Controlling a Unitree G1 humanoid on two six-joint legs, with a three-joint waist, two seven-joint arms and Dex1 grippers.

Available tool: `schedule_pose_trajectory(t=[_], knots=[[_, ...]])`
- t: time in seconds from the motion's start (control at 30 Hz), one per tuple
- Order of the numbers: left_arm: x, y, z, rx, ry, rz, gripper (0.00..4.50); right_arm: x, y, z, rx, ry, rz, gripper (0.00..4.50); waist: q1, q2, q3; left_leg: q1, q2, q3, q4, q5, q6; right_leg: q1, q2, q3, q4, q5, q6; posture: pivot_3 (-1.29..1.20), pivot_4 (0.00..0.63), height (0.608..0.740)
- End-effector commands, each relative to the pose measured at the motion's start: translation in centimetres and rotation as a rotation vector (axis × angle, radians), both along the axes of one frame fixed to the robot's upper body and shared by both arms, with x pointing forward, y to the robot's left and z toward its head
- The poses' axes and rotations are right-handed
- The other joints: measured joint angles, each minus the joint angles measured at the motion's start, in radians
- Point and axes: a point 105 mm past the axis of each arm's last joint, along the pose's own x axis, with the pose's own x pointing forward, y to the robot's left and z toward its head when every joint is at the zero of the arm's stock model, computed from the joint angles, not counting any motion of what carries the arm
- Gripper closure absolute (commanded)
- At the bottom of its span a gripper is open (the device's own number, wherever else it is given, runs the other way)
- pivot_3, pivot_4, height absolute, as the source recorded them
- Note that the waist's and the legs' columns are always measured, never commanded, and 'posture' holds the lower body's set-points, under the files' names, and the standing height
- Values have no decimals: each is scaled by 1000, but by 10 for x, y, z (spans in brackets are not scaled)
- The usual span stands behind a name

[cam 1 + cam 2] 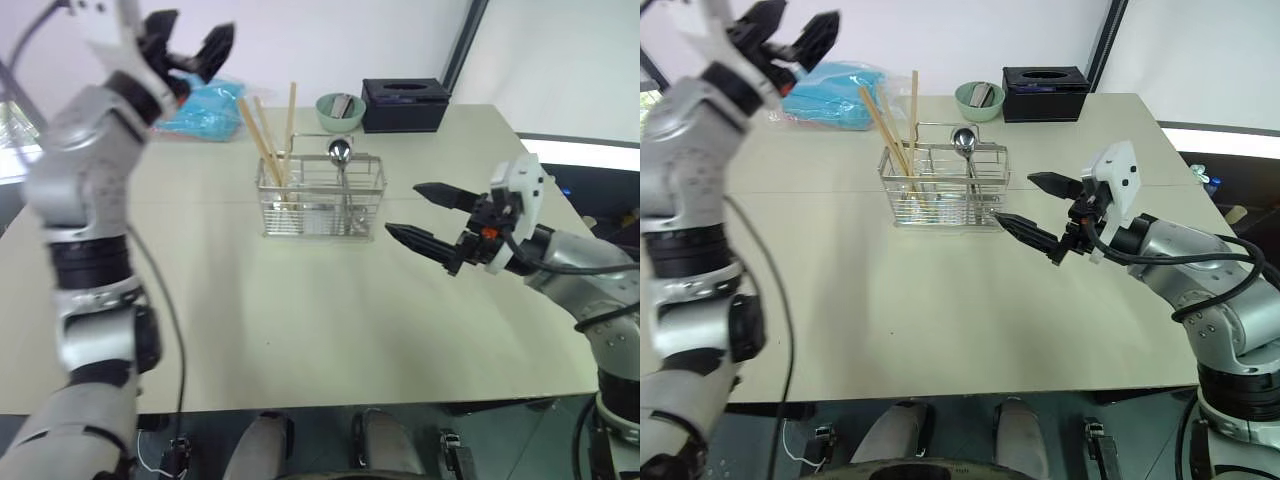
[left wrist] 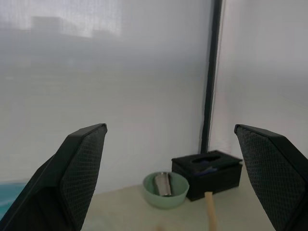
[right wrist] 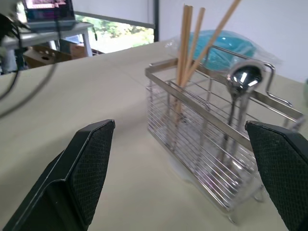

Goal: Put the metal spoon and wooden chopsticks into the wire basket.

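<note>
The silver wire-mesh basket (image 1: 320, 200) already holds both items: the long tan wooden chopsticks (image 1: 268, 135) in its left part, the shiny metal spoon (image 1: 340, 152) right of them. My left gripper (image 1: 190, 50) above it and my right gripper (image 1: 425, 215) beside it are released, so the task looks finished.

I see chopsticks (image 1: 890, 125) and spoon (image 1: 964, 150) standing in the basket (image 1: 940, 190) toward the table's (image 1: 940, 320) far edge.
</note>
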Motion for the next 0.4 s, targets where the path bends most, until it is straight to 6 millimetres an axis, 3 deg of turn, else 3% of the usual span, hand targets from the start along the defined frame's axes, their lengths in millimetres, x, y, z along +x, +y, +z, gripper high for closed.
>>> schedule_pose_trajectory(t=[0.03, 0.1, 0.2, 0.4], knots=[[-38, 24, -10, 180, 50, -69, 24, -4, -14, 12, -19, -52, -16, 0, -2, -1, 0, 0, 0, 0, 0, 0, 0, 0, 0, 0, 0, 0, 0, 0, 150, 654], [-65, 40, -30, 314, 127, -86, 24, -5, -22, 9, -44, -34, -25, 0, -8, 1, 0, 0, 1, -2, -2, 1, -1, 0, 0, 0, -1, 0, -1, 0, 150, 654], [-92, 43, -51, 425, 211, -118, 24, -6, -33, 1, -82, -15, -37, 0, -9, 0, 1, 0, 1, 1, -5, 1, -1, -2, -1, 2, -2, -1, -2, 0, 150, 654], [-106, 40, -79, 514, 271, -116, 24, -4, -38, -4, -92, -15, -51, 0, 18, 1, 2, 2, 1, 0, -4, 0, -1, 2, -4, 1, -3, -4, -8, 0, 150, 654]])
